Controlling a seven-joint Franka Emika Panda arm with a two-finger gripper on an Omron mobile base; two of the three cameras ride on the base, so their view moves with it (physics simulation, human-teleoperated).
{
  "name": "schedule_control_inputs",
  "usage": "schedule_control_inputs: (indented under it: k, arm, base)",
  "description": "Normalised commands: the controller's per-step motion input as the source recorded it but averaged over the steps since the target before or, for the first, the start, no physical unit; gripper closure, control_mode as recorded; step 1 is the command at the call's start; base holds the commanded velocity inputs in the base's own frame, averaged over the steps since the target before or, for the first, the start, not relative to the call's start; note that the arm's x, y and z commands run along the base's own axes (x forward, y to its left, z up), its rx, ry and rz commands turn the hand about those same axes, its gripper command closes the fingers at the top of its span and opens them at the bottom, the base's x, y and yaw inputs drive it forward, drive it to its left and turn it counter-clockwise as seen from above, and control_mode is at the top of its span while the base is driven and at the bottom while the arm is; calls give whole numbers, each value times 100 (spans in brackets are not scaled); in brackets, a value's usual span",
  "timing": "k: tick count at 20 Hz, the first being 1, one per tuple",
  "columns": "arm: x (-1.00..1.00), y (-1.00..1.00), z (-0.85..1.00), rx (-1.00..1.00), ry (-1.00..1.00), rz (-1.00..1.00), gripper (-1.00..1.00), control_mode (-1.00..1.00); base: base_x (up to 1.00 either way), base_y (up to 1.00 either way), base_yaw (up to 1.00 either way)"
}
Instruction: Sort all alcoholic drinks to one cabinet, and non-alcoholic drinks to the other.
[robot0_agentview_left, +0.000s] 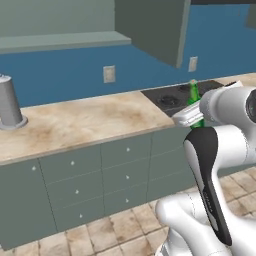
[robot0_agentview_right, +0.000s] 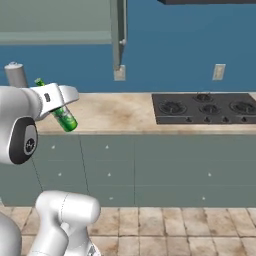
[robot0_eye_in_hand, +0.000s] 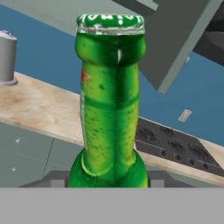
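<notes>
My gripper (robot0_agentview_left: 191, 116) is shut on a slim green glass bottle (robot0_agentview_left: 194, 98), one of the alcoholic drinks, and holds it in the air in front of the counter. In the right base view the bottle (robot0_agentview_right: 63, 117) hangs tilted under the gripper (robot0_agentview_right: 56, 101), cap up to the left. Close up, the bottle (robot0_eye_in_hand: 109, 109) rises between the dark fingertips (robot0_eye_in_hand: 54, 179). A grey-green wall cabinet stands with its door (robot0_agentview_left: 150, 27) swung open above the counter; the door (robot0_agentview_right: 119, 35) shows edge-on from the right. The non-alcoholic drinks are out of view.
A tall grey cylinder (robot0_agentview_left: 9, 102) on a round base stands at the counter's left. A black gas hob (robot0_agentview_right: 205, 107) sits in the beige counter (robot0_agentview_left: 85, 122) on the right. Wall sockets (robot0_agentview_left: 109, 74) dot the blue backsplash. Drawer units (robot0_agentview_left: 100, 180) run below.
</notes>
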Motion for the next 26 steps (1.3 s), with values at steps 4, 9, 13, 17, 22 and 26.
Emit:
schedule_control_inputs:
  k: [4, 9, 13, 17, 22, 26]
  arm:
    - [0, 0, 0, 0, 0, 0, 100, 100]
    - [0, 0, 0, 0, 0, 0, 100, 100]
    - [0, 0, 0, 0, 0, 0, 100, 100]
    - [0, 0, 0, 0, 0, 0, 100, 100]
    - [0, 0, 0, 0, 0, 0, 100, 100]
    - [0, 0, 0, 0, 0, 0, 100, 100]
  base:
    - [44, 43, 2]
    - [58, 31, 5]
    - [53, 33, 5]
    - [40, 43, 4]
    - [34, 51, 4]
    - [36, 48, 4]
